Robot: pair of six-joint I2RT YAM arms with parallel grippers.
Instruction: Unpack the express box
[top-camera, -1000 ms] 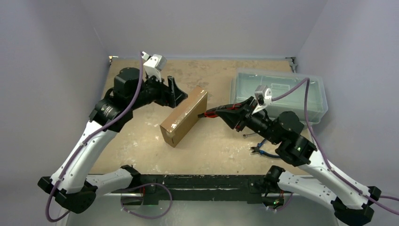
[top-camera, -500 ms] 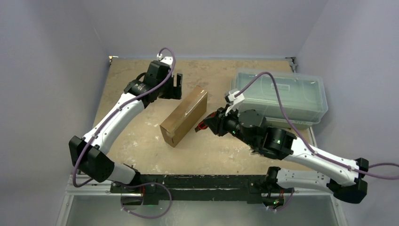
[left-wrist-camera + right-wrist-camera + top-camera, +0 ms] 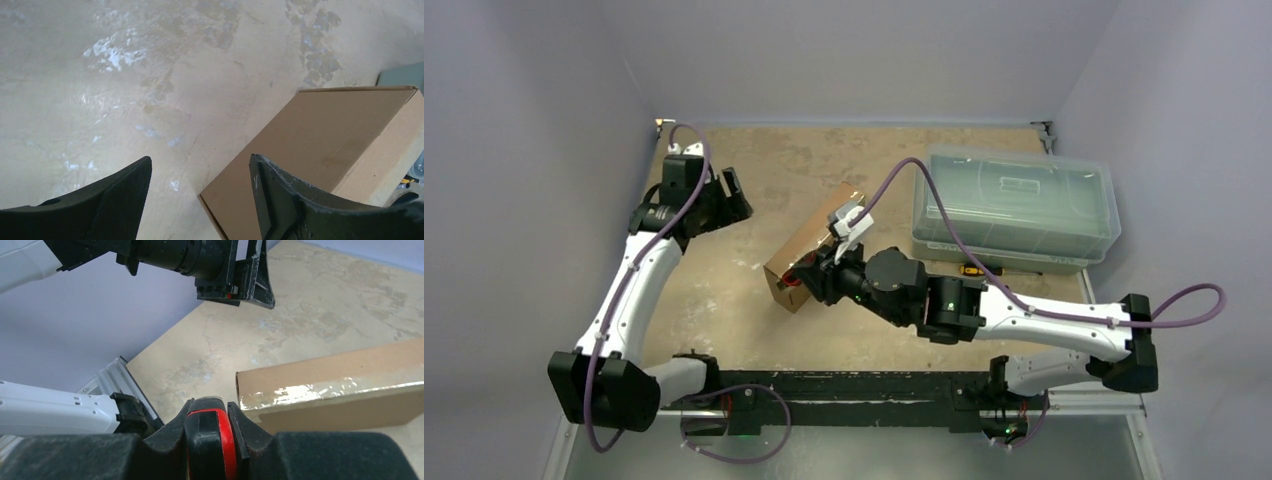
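The express box (image 3: pixel 816 232), flat brown cardboard, lies diagonally mid-table. It also shows in the left wrist view (image 3: pixel 325 140) and in the right wrist view (image 3: pixel 345 390), where clear tape (image 3: pixel 300 392) runs along its edge. My right gripper (image 3: pixel 810 276) is at the box's near end, shut on a black and red tool handle (image 3: pixel 220 440); the tool's tip is hidden. In its own view the right gripper (image 3: pixel 210 412) is just left of the box's corner. My left gripper (image 3: pixel 731 195) is open and empty, left of the box and apart from it; it also shows in its own view (image 3: pixel 200 162).
A large clear plastic lidded bin (image 3: pixel 1016 205) stands at the back right. A small yellow and black tool (image 3: pixel 973 270) lies on the table in front of it. Grey walls close in the table on three sides.
My left gripper has drawn back to the left, away from the box. My right gripper has moved left with the tool, from beside the box's right side to over its near end.
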